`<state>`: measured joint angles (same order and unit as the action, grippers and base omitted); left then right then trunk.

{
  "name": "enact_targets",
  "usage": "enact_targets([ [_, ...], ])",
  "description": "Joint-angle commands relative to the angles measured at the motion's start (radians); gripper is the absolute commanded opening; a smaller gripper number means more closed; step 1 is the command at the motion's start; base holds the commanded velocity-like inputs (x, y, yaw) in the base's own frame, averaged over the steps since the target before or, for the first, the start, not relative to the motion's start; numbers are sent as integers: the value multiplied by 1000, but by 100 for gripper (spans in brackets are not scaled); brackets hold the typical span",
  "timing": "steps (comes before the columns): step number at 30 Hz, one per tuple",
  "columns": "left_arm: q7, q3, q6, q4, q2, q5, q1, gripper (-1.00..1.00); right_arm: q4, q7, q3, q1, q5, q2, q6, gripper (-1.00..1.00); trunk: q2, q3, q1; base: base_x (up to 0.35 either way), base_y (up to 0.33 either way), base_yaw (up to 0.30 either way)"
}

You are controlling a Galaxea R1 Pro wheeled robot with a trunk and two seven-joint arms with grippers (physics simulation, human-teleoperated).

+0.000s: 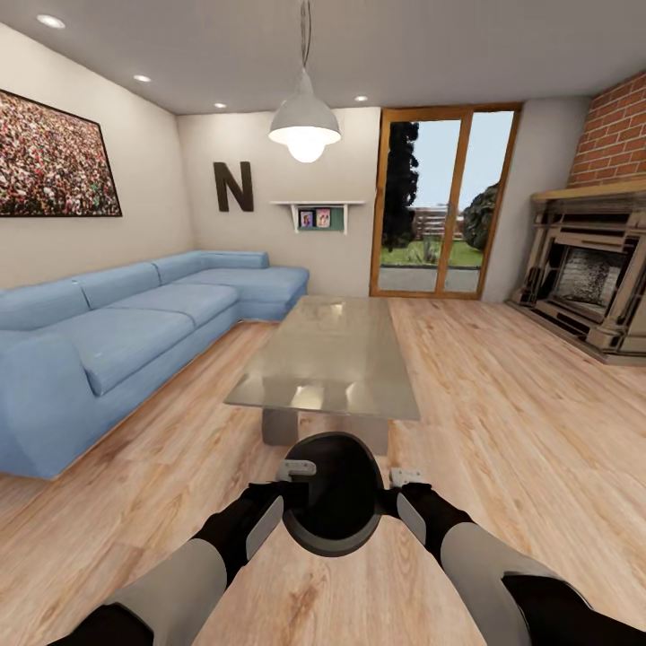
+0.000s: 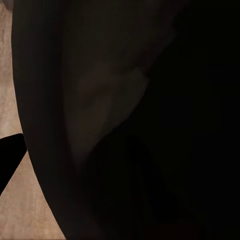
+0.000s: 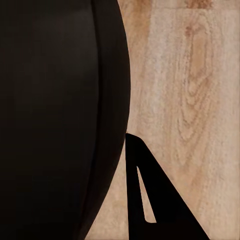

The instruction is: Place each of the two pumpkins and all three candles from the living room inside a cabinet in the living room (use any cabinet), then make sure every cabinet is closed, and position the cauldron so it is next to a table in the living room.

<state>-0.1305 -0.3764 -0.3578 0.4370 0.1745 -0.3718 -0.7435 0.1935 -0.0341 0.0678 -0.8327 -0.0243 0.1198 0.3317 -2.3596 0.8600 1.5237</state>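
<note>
head: high, facing forward-down; wrists: tight against cauldron point(image 1: 332, 502) sides; shared: cauldron, wood floor point(image 3: 200, 100)

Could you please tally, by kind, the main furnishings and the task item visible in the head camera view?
Cauldron: 1
Coffee table: 1
Sofa: 1
Fireplace: 1
Pendant lamp: 1
Total: 5

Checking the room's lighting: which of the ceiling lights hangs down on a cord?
The white dome lamp above the coffee table; the other lights are small spots set flush in the ceiling.
</note>
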Motion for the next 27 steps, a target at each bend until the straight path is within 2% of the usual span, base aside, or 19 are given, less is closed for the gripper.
enact_targets([
  [1, -6, -6, -3, 2, 0, -15, 0, -100, 4, -1, 17, -1, -29, 1, 4, -100, -1, 1, 0, 7, 21, -2],
  [10, -6, -6, -3, 0, 0, -15, 0, -100, 4, -1, 17, -1, -29, 1, 5, -100, -1, 1, 0, 8, 3, 0],
  [19, -6, -6, -2, 1, 0, -15, 0, -100, 4, 0, 17, -1, -29, 1, 4, -100, -1, 1, 0, 164, 0, -1],
  [27, -6, -6, -2, 0, 0, -15, 0, -100, 4, -1, 17, -1, -29, 1, 4, -100, -1, -6, 0, 21, 0, -159],
])
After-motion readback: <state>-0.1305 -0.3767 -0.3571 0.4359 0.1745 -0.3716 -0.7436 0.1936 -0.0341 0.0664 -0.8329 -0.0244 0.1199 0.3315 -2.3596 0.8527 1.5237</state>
